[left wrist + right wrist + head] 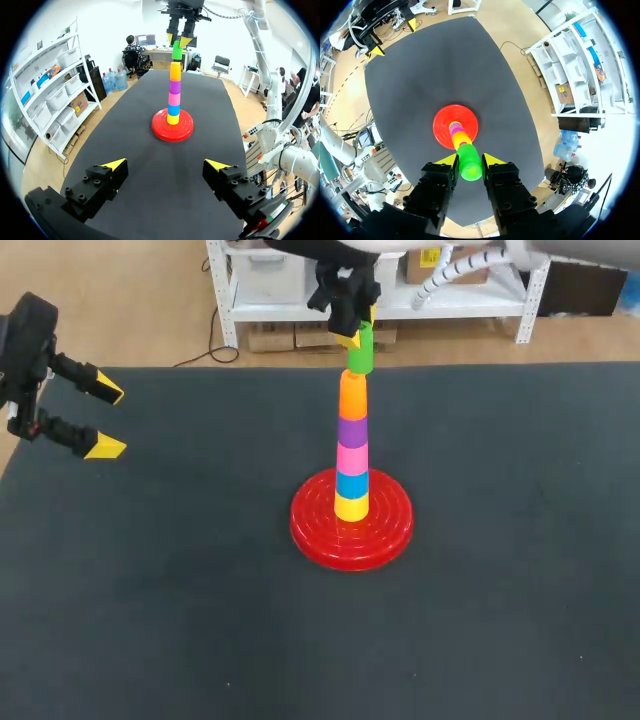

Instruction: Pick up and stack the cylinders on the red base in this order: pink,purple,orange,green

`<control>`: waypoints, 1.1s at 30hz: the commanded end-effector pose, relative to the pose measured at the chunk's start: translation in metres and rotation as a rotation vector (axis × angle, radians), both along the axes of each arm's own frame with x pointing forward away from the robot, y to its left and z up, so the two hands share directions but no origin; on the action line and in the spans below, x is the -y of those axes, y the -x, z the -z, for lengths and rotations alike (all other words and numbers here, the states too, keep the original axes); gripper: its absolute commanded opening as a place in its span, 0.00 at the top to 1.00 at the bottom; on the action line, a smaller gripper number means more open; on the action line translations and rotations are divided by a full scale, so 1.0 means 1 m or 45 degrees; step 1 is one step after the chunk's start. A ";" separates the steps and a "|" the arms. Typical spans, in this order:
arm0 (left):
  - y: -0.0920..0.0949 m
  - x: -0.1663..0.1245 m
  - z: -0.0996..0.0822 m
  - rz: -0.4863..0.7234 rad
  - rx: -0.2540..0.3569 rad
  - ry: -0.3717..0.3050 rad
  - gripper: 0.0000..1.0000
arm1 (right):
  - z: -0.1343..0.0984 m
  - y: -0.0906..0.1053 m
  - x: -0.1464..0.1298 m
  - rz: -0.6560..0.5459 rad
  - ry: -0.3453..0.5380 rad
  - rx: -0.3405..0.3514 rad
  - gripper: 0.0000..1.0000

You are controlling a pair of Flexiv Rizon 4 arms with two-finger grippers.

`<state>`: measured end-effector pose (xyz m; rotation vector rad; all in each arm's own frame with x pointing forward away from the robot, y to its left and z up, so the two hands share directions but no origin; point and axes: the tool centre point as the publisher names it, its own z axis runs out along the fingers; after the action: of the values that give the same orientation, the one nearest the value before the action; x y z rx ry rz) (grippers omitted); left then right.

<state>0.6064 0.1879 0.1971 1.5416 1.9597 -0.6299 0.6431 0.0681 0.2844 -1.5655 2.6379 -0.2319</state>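
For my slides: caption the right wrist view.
Right gripper shut on the green cylinder, directly over the stack on the red base.

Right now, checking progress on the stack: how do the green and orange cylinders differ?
The green cylinder is gripped by the right gripper; the orange cylinder is free. Green is topmost; orange sits beneath it on the purple cylinder. Both line up over the red base.

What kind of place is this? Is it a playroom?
Probably a robot test lab, not a playroom. At a dark table, the robot's right gripper holds a green cylinder at the top of a toy stack on a red base, and its left gripper hangs open.
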 end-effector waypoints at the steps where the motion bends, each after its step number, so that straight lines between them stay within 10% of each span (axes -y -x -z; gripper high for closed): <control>1: 0.000 -0.001 0.001 0.003 0.005 0.005 0.00 | 0.003 -0.007 -0.005 0.003 0.011 -0.026 1.00; 33: 0.000 -0.001 0.001 0.003 0.005 0.005 0.00 | 0.036 -0.001 -0.001 0.029 -0.016 -0.117 1.00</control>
<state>0.6064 0.1880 0.1972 1.5416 1.9597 -0.6299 0.6443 0.0723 0.2597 -1.5822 2.7255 -0.1613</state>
